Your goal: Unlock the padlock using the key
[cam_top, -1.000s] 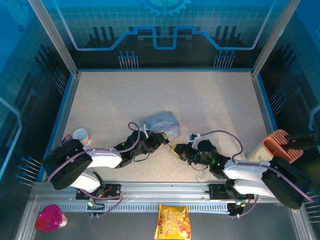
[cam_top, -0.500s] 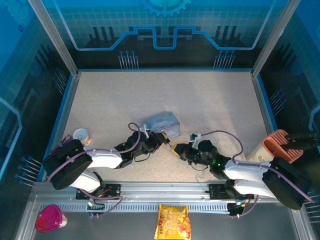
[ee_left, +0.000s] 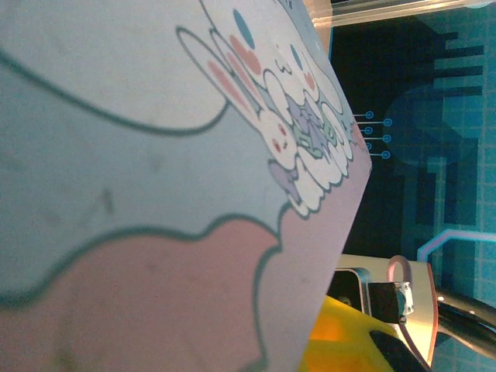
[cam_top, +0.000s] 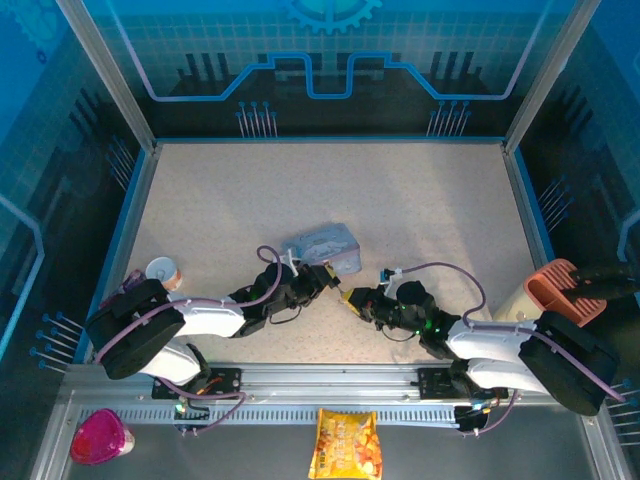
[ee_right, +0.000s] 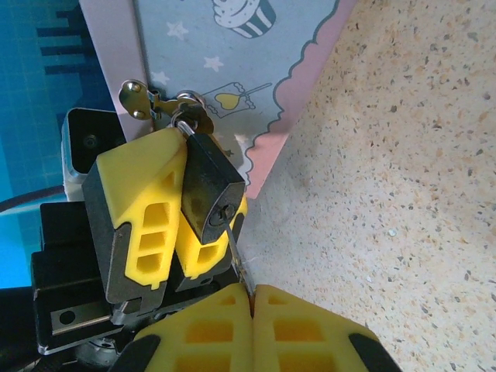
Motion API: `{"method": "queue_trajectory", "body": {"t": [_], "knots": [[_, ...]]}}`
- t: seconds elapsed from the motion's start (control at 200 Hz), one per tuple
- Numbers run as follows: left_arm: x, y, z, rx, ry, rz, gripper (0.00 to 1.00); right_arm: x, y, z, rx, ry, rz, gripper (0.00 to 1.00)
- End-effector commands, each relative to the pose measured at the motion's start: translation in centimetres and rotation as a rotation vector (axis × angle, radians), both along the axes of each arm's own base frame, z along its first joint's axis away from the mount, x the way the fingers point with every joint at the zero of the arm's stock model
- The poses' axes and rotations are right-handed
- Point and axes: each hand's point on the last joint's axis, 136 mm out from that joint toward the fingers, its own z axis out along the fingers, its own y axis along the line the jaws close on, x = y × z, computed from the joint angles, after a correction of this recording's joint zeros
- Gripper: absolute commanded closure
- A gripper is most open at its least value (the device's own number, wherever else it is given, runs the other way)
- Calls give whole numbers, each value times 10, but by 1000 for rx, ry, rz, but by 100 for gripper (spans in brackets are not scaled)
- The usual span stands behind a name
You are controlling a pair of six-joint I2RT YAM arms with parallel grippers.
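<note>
The small dark padlock (ee_right: 208,194) hangs by its silvery shackle (ee_right: 187,108) from the hasp of a pale blue cartoon-printed tin (ee_right: 225,54). My left gripper (ee_right: 186,205) is shut on the padlock's body, one yellow finger (ee_right: 139,201) on each side. The thin key (ee_right: 236,248) runs from the keyhole down into my right gripper (ee_right: 252,293), which is shut on the key's head. Its tip sits in the keyhole. From above, both grippers meet in front of the tin (cam_top: 322,243): the left gripper (cam_top: 328,277) and the right gripper (cam_top: 350,297).
The tin's printed face (ee_left: 155,155) is right up against the left wrist camera. A small cup (cam_top: 163,270) stands at the left edge, and an orange holder (cam_top: 563,290) at the right. A pink cup (cam_top: 100,437) and a snack bag (cam_top: 345,445) lie in front of the near rail.
My right gripper has stayed where it was. The left arm and the tin have stayed put.
</note>
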Motion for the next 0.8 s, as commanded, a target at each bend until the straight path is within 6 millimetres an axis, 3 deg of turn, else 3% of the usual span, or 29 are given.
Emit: {"method": "queue_trajectory", "body": {"t": [0.0,0.355,0.796], "knots": [[-7,-26,54,-149,-91,-76,97,10,0,13,63,-29,-34,100],[-8,-25,57,-160,-95,-82,100,15,-13,2,28,-16,-65,100],[-9,-28,70,-215,-108,-90,100,17,-7,8,50,-23,-34,100]]}}
